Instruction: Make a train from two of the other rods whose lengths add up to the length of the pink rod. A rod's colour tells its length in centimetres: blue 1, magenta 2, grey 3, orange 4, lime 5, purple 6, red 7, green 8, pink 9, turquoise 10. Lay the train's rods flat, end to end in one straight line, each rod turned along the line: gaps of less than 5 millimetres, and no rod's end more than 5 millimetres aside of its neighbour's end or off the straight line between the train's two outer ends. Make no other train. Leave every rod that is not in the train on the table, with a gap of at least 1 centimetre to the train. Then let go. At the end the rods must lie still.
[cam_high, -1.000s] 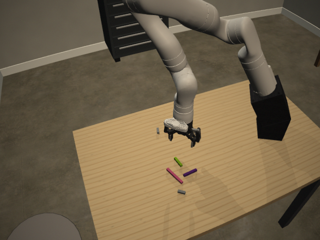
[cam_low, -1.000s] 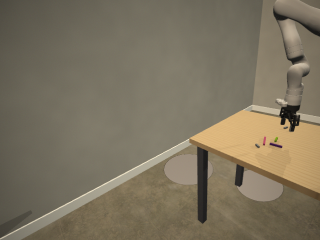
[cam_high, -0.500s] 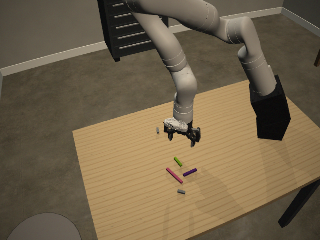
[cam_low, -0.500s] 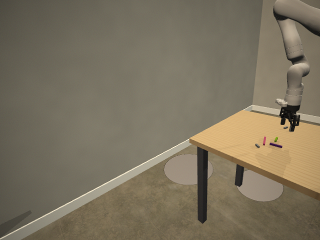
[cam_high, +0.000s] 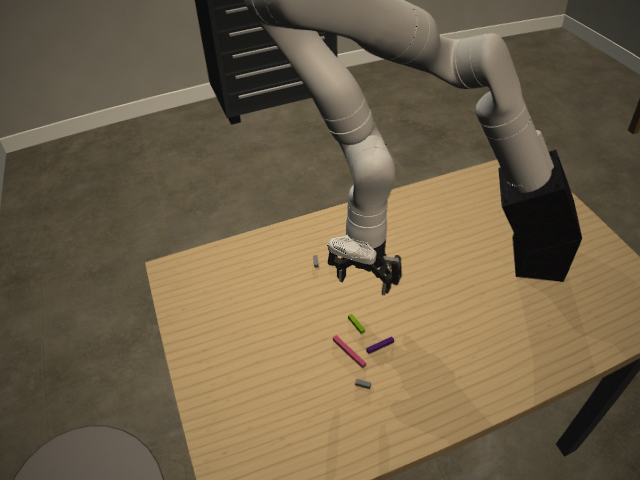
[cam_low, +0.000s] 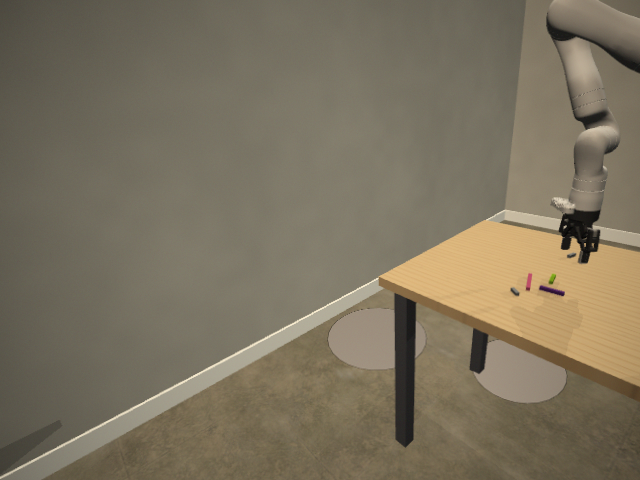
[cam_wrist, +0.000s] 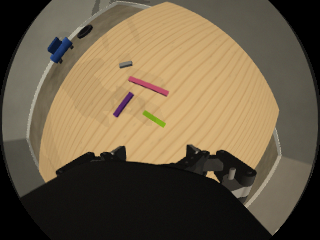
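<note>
Jaws spread over surface (cam_high: 248, 320) (cam_low: 465, 268) (cam_wrist: 215, 75), 5 rods lying apart

Surface: wood, w/ striped grain. Arm (cam_high: 330, 77) (cam_low: 584, 77) comes off a black base block (cam_high: 542, 227) at one side & reaches over, wrist end down. Dk drawer cabinet (cam_high: 268, 80) stands on the floor past the surface, by the wall.

Jaws: wide open, nothing btwn them, up above the wood & clear of all rods.

Pink rod (cam_high: 349, 351) (cam_low: 528, 281) (cam_wrist: 148, 86): longest of the 5, flat, approx. mid-group, btwn lime & the nearer grey in top view.

Purple rod (cam_high: 380, 344) (cam_low: 551, 290) (cam_wrist: 123, 104): next in length, flat, near pink but not touching, turned crosswise to it.

Lime rod (cam_high: 356, 323) (cam_low: 552, 278) (cam_wrist: 154, 118): flat, near pink on the jaws' side, running roughly the same way as pink. Lime & purple are apart & at an angle, i.e. not end to end.

Grey rods, the 2 shortest: one (cam_high: 362, 383) (cam_low: 514, 291) (cam_wrist: 125, 64) near pink, on the side away from lime; the other grey rod (cam_high: 315, 260) (cam_low: 571, 255) well apart from the group, nr the jaws in top view.

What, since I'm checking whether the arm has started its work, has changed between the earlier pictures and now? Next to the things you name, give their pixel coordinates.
Nothing visibly changed. The open gripper (cam_high: 362, 285) (cam_low: 574, 253) (cam_wrist: 155, 152) holds nothing, above the table (cam_high: 248, 310) (cam_low: 454, 258) (cam_wrist: 210, 65); the pink rod (cam_high: 349, 351) (cam_low: 528, 281) (cam_wrist: 148, 86), lime rod (cam_high: 356, 323) (cam_low: 552, 279) (cam_wrist: 154, 118), purple rod (cam_high: 380, 345) (cam_low: 551, 290) (cam_wrist: 123, 104) and two grey rods lie as they did.
</note>
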